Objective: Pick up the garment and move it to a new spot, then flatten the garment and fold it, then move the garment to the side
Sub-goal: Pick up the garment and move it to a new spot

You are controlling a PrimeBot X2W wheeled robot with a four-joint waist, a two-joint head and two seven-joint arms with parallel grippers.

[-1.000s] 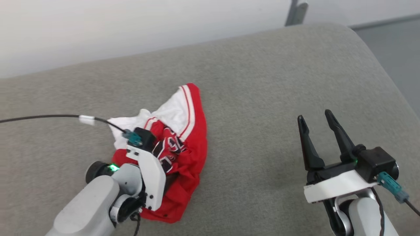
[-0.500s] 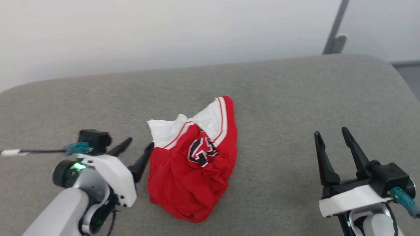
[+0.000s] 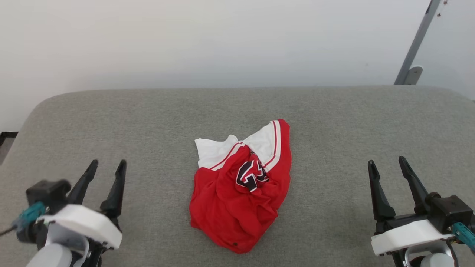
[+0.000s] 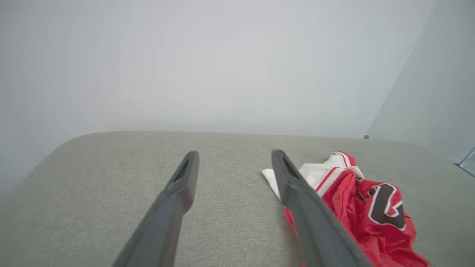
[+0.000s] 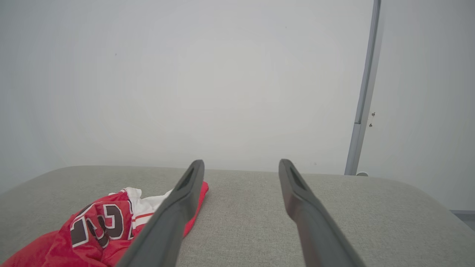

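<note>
The garment (image 3: 241,189) lies crumpled in a heap at the middle of the grey cushioned surface (image 3: 334,118), red with a white sleeve and striped trim on top and part of a black-and-white number showing. My left gripper (image 3: 108,165) is open at the lower left, well apart from the heap, nothing between its fingers. My right gripper (image 3: 386,163) is open at the lower right, also apart from it. The left wrist view has the garment (image 4: 363,211) to the right of my left gripper (image 4: 234,155). The right wrist view has the garment (image 5: 107,226) left of my right gripper (image 5: 241,165).
A pale wall (image 3: 207,40) rises behind the surface's far edge. A grey metal post (image 3: 415,48) stands at the back right. The surface rounds off at its left end, with a strip of floor (image 3: 5,142) beyond it.
My left gripper has come off the garment and drawn back to the lower left, open. The head camera has turned, so the whole picture has shifted and the garment now sits mid-frame.
</note>
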